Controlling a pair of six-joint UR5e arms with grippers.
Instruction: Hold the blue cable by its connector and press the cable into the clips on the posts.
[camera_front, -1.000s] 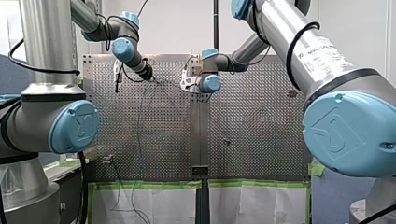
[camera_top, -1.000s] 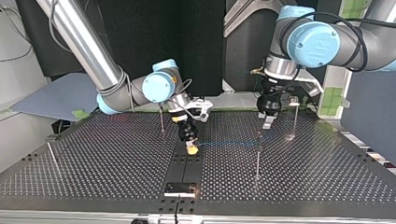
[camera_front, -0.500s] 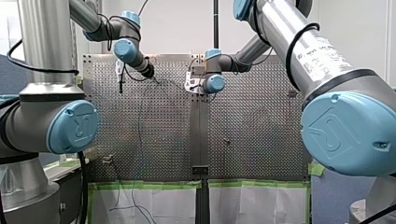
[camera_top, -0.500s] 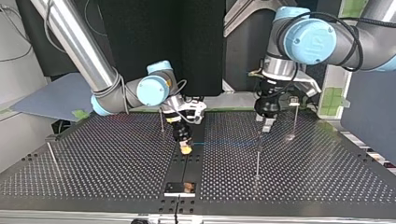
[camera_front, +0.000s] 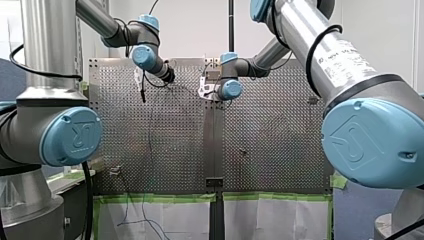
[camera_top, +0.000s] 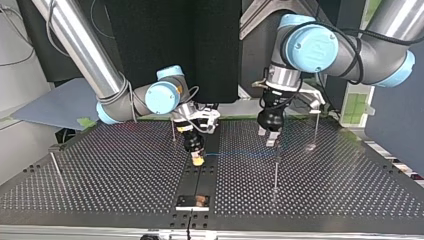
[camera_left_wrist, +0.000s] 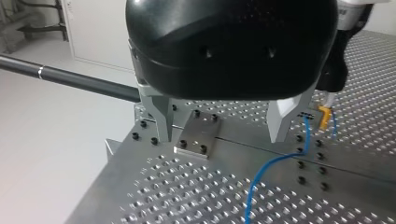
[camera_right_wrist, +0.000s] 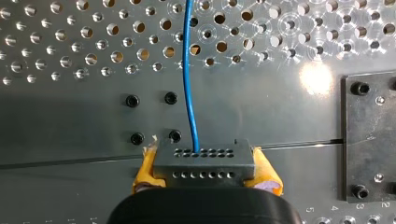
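Perforated table (camera_top: 100, 175) under blue cable (camera_right_wrist: 187, 84); white wall (camera_front: 190, 30)

UR mark on my left arm's joint cap (camera_front: 72, 136). Digits 4, 3, 2 (camera_right_wrist: 371, 205) on table (camera_right_wrist: 70, 116), just beside dark plate (camera_right_wrist: 369, 140).

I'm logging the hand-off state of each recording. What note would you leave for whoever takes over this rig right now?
My right gripper: shut on the connector, low over the table.
My left gripper: open and empty, hovering beside the blue cable.
The cable runs from the connector across to the near post; whether it is pressed in there cannot be told.
Done: connector gripped.
Left: pressing the cable onto the posts.
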